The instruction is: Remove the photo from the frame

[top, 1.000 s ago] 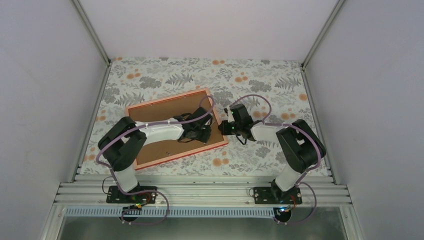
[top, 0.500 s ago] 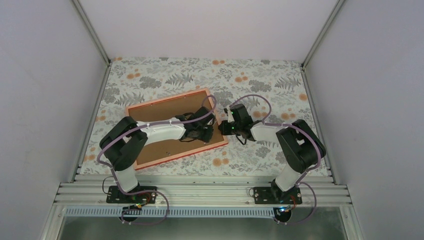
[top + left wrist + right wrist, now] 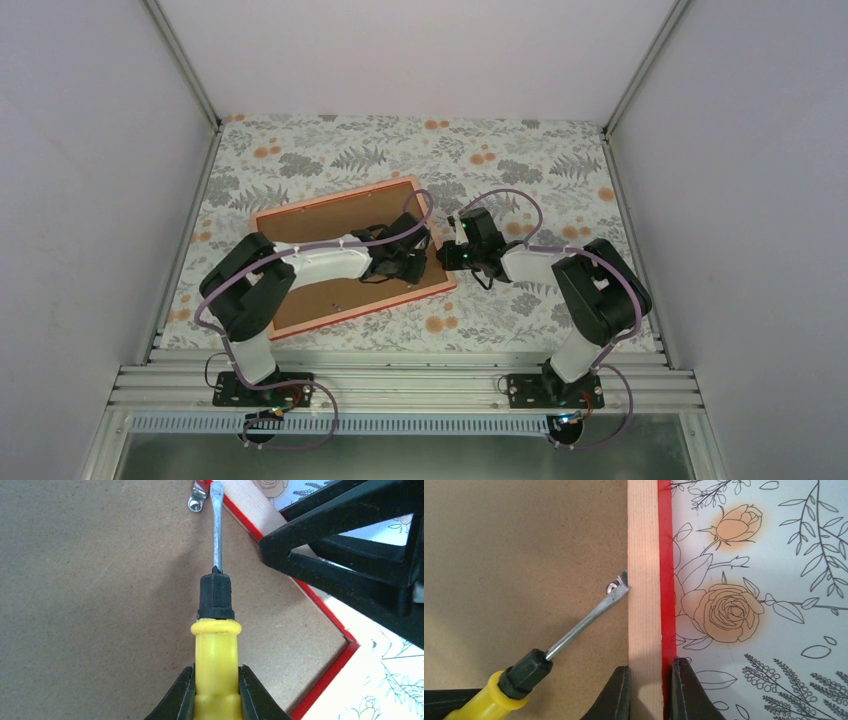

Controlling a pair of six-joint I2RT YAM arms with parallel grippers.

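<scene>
The frame [image 3: 300, 225] lies face down on the table, its brown back [image 3: 100, 605] up and its red rim [image 3: 644, 580] around it. The photo is hidden under that back. My left gripper [image 3: 216, 690] is shut on a yellow-handled screwdriver [image 3: 216, 645]. The blade tip rests at a small metal clip [image 3: 199, 497] by the frame's right rim, and the clip [image 3: 613, 586] also shows in the right wrist view. My right gripper [image 3: 650, 690] is shut on that right rim, one finger on the inner side and one on the red outer edge. From above, the two grippers meet at the frame's right edge [image 3: 440, 255].
A floral cloth [image 3: 520, 150] covers the table. White walls with metal posts enclose it at the left, right and back. The right gripper's black fingers [image 3: 350, 555] sit close to the screwdriver blade in the left wrist view.
The left wrist has shifted slightly toward the frame's right rim. The right arm has held still on the rim.
</scene>
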